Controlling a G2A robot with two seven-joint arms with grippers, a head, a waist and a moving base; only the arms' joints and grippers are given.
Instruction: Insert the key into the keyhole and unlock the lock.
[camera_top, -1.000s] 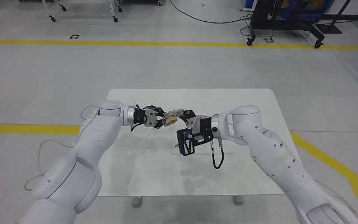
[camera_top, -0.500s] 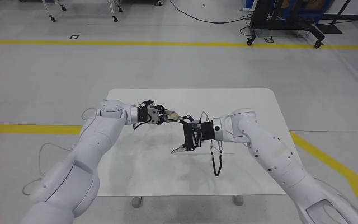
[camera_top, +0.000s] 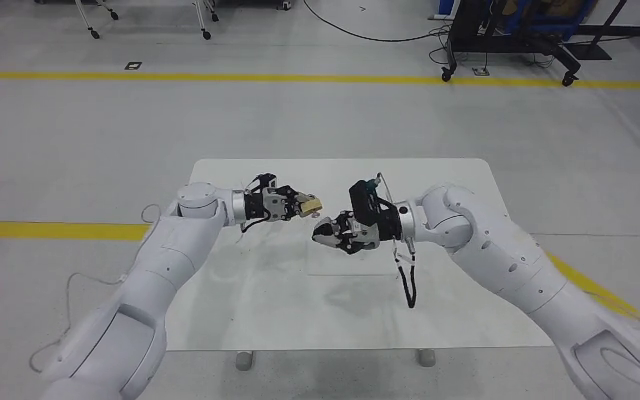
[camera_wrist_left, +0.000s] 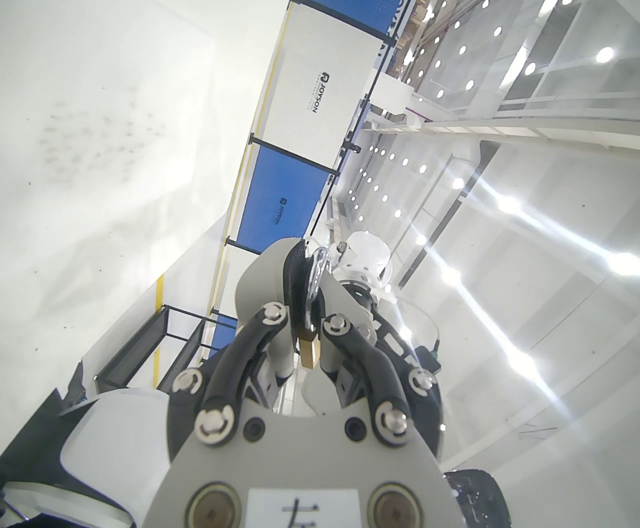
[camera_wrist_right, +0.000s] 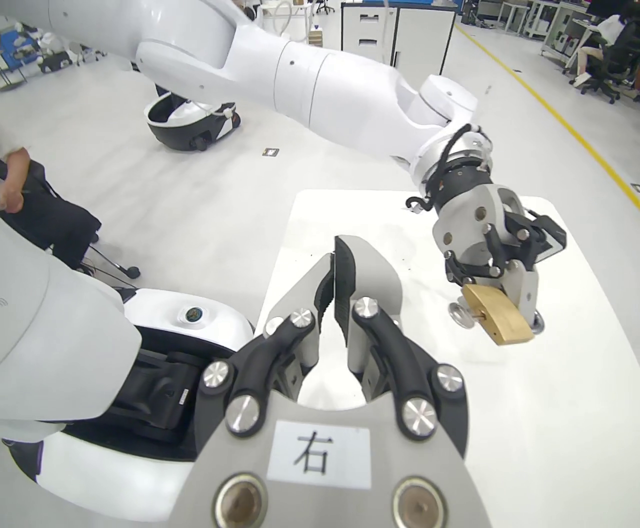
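Note:
My left gripper (camera_top: 303, 205) hovers above the white table (camera_top: 450, 300), shut on a brass padlock (camera_top: 311, 205). In the right wrist view the padlock (camera_wrist_right: 502, 315) sits between the left gripper's fingers. A silver key (camera_wrist_right: 459, 315) sticks out of the padlock's side, and nothing holds it. In the left wrist view the brass body (camera_wrist_left: 309, 352) shows between the closed fingers (camera_wrist_left: 280, 280), with silver metal at their tips. My right gripper (camera_top: 322, 232) lies just right of and below the padlock, pointing toward it. It is shut (camera_wrist_right: 334, 280) with nothing between its pads.
A black cable (camera_top: 408, 285) loops down from the right wrist over the table's middle. The tabletop (camera_wrist_right: 550, 400) is bare white under both grippers. Grey floor with yellow lines surrounds the table.
My right wrist turned over, and its gripper closed, staying level beside the padlock. The left gripper with the padlock shifted slightly.

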